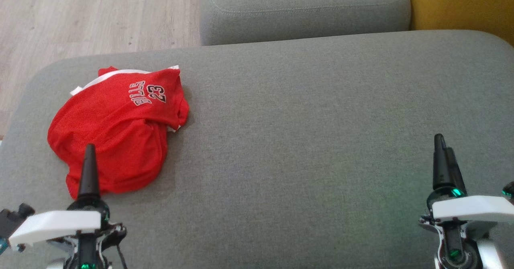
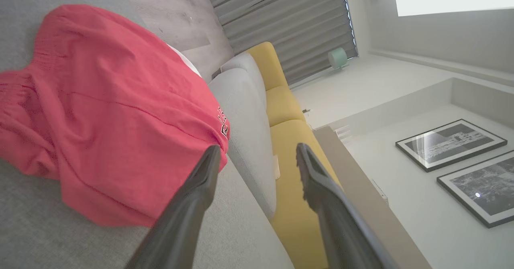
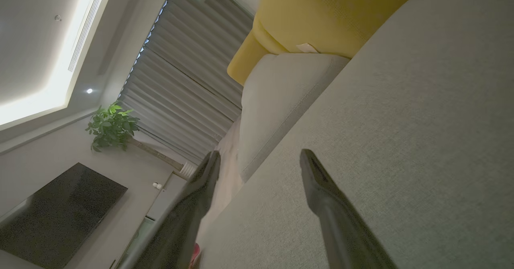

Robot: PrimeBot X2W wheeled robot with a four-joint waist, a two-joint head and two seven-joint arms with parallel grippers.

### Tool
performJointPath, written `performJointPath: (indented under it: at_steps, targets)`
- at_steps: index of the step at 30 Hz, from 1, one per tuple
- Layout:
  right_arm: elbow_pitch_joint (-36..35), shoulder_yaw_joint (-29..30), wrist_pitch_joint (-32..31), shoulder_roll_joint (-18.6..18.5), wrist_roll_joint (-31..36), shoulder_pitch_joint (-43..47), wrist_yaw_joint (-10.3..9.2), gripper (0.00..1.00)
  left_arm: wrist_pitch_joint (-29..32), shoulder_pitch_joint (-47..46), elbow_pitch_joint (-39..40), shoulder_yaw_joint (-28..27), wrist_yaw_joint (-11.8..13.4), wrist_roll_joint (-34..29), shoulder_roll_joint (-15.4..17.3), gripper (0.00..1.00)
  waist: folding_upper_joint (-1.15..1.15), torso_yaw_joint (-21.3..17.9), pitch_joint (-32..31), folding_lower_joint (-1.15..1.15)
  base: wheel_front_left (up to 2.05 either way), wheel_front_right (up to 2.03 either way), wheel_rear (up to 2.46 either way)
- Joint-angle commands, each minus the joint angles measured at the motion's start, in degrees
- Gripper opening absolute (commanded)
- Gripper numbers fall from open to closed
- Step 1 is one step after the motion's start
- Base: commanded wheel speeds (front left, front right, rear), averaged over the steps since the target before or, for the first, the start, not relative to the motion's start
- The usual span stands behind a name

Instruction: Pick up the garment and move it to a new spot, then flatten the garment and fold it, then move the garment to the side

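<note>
Head view first: crumpled red mesh jersey w/ white trim and black lettering [image 1: 116, 124] lay on the left part of the broad grey fabric sofa cushion [image 1: 305, 140]. Its longer run went from the near edge, by the robot, up and away, slanting a bit to the right. At lower left sat the left gripper [image 1: 89, 168], its dark finger crossing the jersey's near hem in that view; whether it touched cloth couldn't be told from there. At lower right sat the right gripper [image 1: 445, 156], well apart from the jersey, bare cushion between them. Left wrist view: the fingers [image 2: 200, 188] stood apart w/ nothing between them. The jersey lay just ahead and off to that view's left, one fingertip meeting its edge in the pic, contact unclear. Right wrist view: jaws were apart too, empty, pointing along bare grey cushion. Judgement: pick-up not yet begun. The left arm was plainly the nearer, so the grab prob. falls to it, w/ a short reach fwd and slightly inward onto the near hem.
</note>
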State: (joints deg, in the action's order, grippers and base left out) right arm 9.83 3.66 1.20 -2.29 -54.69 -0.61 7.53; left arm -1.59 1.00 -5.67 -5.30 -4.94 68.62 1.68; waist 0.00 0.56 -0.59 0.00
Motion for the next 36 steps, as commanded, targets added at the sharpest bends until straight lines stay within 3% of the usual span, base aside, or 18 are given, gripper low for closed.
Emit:
performJointPath:
  at_steps: [1,26,36]
  targets:
    - [-2.8,-0.9,0.9,-0.3,2.5,-2.6,-0.02,1.0,-0.6,-2.4,3.1,0.0,0.5,-2.3,0.7,1.0,0.0,0.0,0.0,0.0,0.0,0.0,0.0]
    - [-3.6,-5.7,5.0,-0.4,24.6,-2.4,-0.02,1.0,-4.6,-0.9,7.5,8.4,4.2,-30.8,1.4,1.0,0.0,0.0,-0.7,0.0,0.0,0.0,0.0]
    - [-3.3,-6.8,6.6,-0.4,31.6,-1.9,-0.03,1.0,-6.3,-0.5,7.1,13.0,8.4,-39.7,3.9,1.0,0.0,0.4,-1.0,0.0,0.0,0.0,0.0]
